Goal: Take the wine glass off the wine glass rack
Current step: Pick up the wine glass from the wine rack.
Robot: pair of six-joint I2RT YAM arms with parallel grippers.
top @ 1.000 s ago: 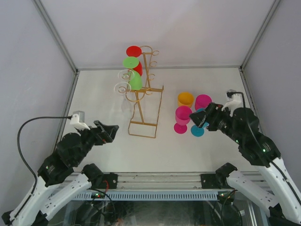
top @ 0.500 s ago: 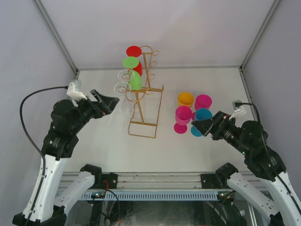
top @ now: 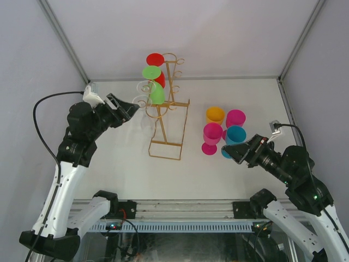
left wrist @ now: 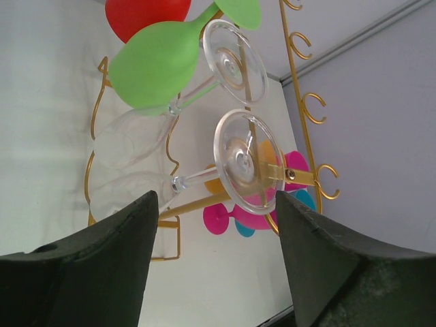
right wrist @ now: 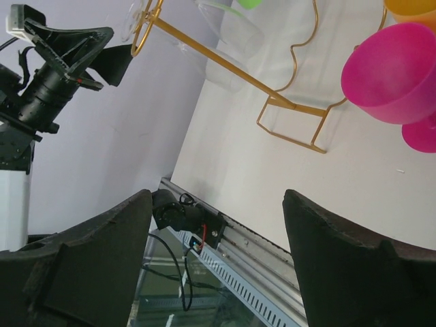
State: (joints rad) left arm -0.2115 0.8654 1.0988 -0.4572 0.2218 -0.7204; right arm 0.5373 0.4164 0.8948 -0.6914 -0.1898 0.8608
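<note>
Grey walls (top: 218,33) close in a white table (top: 120,174) in the overhead view. On it the gold wine glass rack (top: 169,103) stands left of centre, with red, green and clear glasses hanging from its hooks. My left gripper (top: 128,107) is raised just beside the lower clear wine glass (top: 141,101). My right gripper (top: 238,150) hovers high near a cluster of coloured goblets (top: 211,132) standing on the table, well apart from the rack.

From my left wrist, the fingers (left wrist: 102,259) stand wide apart and hold nothing. The clear glass's stem (left wrist: 197,177) lies in the gap ahead, untouched, its foot caught on the rack.

From my right wrist, the jaws gape empty, with the rack beyond them.

I judge that nothing is off yet: the grasp, the slide off the hook and the carry-away all remain.
</note>
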